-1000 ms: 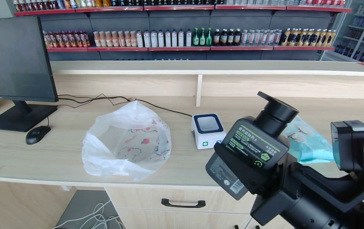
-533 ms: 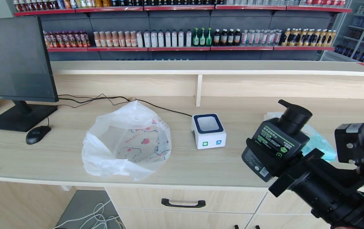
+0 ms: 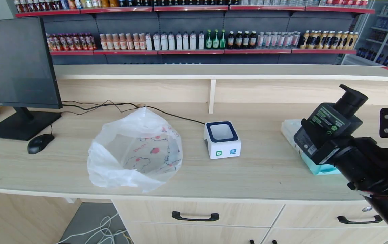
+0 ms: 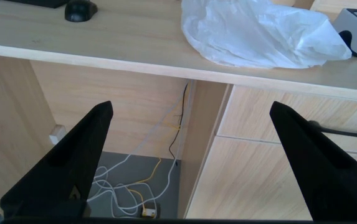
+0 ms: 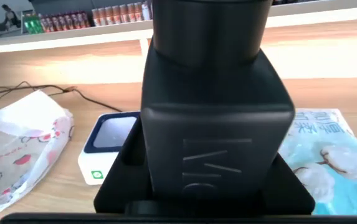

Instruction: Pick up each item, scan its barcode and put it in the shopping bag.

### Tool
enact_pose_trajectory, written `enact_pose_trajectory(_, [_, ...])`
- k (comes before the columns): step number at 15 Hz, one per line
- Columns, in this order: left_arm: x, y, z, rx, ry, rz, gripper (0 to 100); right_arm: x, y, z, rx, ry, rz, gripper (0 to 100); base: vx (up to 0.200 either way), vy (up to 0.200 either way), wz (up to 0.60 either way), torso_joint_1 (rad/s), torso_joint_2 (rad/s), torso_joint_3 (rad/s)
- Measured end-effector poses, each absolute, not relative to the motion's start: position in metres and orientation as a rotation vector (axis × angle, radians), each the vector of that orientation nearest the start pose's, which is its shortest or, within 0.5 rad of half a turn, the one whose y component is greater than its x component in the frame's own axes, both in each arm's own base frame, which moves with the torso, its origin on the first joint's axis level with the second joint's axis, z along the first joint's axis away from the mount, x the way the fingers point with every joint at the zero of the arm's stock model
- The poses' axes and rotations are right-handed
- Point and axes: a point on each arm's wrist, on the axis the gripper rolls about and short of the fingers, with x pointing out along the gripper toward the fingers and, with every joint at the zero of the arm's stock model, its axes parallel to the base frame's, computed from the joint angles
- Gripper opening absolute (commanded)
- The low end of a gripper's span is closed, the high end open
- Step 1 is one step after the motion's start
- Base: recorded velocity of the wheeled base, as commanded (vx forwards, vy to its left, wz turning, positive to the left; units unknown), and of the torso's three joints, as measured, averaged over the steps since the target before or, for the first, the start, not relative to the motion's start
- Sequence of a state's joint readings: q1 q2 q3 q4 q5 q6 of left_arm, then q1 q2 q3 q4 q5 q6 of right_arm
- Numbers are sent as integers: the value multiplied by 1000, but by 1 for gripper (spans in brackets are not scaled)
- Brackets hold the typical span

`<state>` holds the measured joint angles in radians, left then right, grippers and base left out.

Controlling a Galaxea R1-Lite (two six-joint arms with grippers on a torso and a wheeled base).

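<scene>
Black bottle (image 3: 329,127) with a green label sits clamped at its base in the right gripper (image 3: 321,150), tilted and raised over the blue tissue pack (image 3: 293,134) at the counter's (image 3: 265,169) right end. It is well apart from the barcode scanner (image 3: 222,139) and the white shopping bag (image 3: 136,152). The left gripper (image 4: 190,107) hangs below the counter edge, spread wide and empty.

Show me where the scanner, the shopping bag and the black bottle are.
scanner (image 3: 221,132), head view, its glass window
shopping bag (image 3: 97,160), head view, its left wall
black bottle (image 3: 326,120), head view, its green label
</scene>
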<state>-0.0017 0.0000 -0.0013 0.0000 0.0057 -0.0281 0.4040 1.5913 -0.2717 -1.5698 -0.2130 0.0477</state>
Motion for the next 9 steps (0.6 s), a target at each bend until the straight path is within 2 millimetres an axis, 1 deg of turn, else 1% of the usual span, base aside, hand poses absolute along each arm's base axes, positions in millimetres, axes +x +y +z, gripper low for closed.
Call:
enact_pose_trajectory(1, [-23, 0, 76, -29, -1, 4, 100, 214, 75, 177, 124, -246, 151, 0, 0, 0, 0, 0, 0, 0])
enact_pose_trajectory(3, [-23, 0, 76, -32, -1, 4, 100, 224, 71, 178, 121, -253, 119, 0, 0, 0, 0, 0, 0, 0])
enact_pose_trajectory(6, [-23, 0, 76, -37, -2, 5, 100, 229, 71, 177, 121, -250, 113, 0, 0, 200, 0, -2, 2, 1])
enact_pose_trajectory(9, [-23, 0, 76, -37, -1, 4, 100, 229, 73, 175, 119, -240, 120, 0, 0, 0, 0, 0, 0, 0])
